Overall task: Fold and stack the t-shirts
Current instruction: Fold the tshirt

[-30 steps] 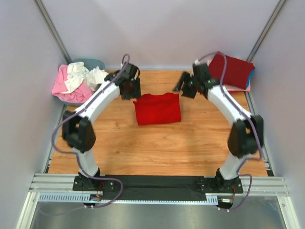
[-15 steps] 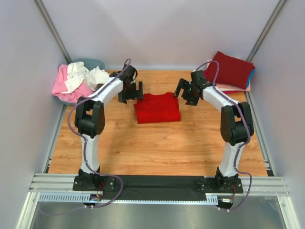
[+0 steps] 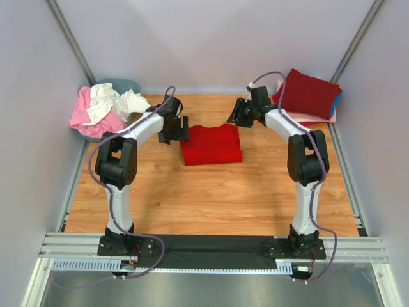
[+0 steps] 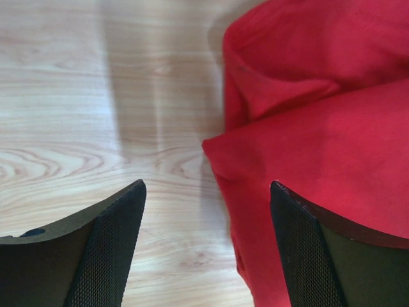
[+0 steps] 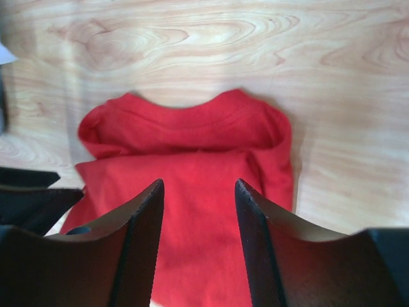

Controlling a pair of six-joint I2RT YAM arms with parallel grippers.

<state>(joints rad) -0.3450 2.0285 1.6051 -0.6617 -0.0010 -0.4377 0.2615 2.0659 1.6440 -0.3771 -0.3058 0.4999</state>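
a: what is the surface like, and the room?
b: a table (image 3: pixel 211 192) of pale wood grain; plain grey-lilac walls (image 3: pixel 211 45) close it in on three sides; a metal rail (image 3: pixel 211 246) runs along the near edge, with both arm bases on it.
a: where are the shirts?
b: the red shirt (image 3: pixel 211 146) lies folded on the table's middle, toward the far side, collar to the far wall; a stack (image 3: pixel 310 94) sits in the far right corner, dark red on top, pink and blue edges showing beneath; a heap (image 3: pixel 102 105) of pink and white shirts fills the tub (image 3: pixel 128 84) at the far left.
a: and the grippers?
b: the left gripper (image 4: pixel 206 192) is low at the red shirt's left edge, fingers wide apart, one over bare wood, one over the cloth, clamping nothing; the right gripper (image 5: pixel 198 185) hangs by the shirt's far right corner, fingers apart, nothing between them.
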